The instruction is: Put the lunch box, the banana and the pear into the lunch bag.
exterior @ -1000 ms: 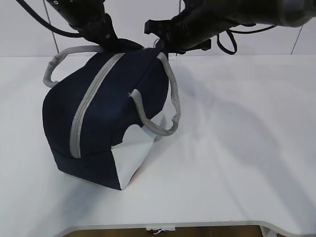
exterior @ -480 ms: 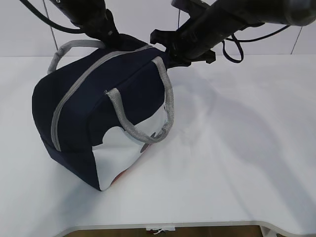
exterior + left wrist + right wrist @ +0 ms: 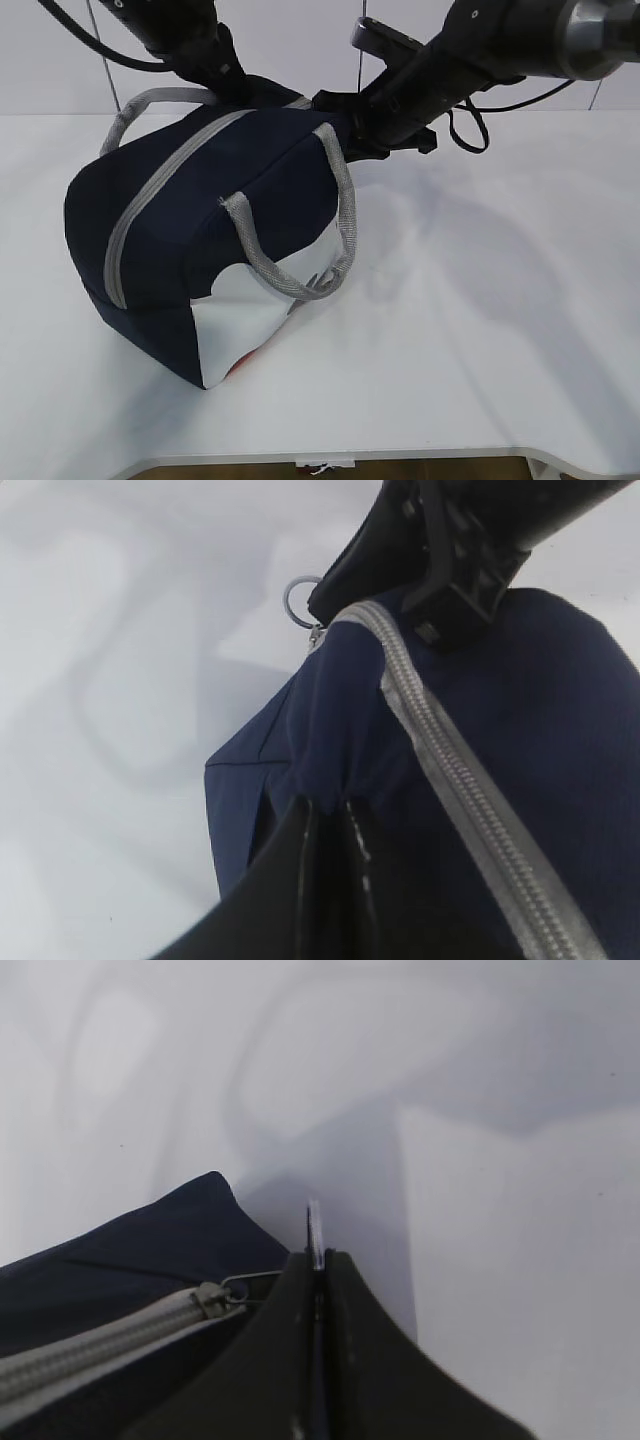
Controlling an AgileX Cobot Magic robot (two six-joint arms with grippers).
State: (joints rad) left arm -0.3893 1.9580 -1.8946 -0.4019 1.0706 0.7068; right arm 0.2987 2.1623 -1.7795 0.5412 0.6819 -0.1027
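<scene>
Exterior view: a navy lunch bag (image 3: 200, 250) with a white lower panel sits on a white table (image 3: 500, 330), at about nine o'clock from the table's middle, its grey zipper (image 3: 160, 200) running over the top and looking closed along the stretch that shows. Two black arms meet at the bag's far end, at twelve o'clock. The left claw (image 3: 330, 830) has its fingers pressed together on a fold of the navy fabric beside the zipper. The right claw (image 3: 316, 1260) is closed on the thin ring pull (image 3: 315, 1225) at the end of the zipper. The lunch box, banana and pear are not visible in any view; they may be inside the bag, but that cannot be confirmed. The step in hand appears to be working the zipper, one claw bracing the bag while the other draws the pull. The next move likely calls for letting go of the pull and the fabric without lifting or tipping the bag.
</scene>
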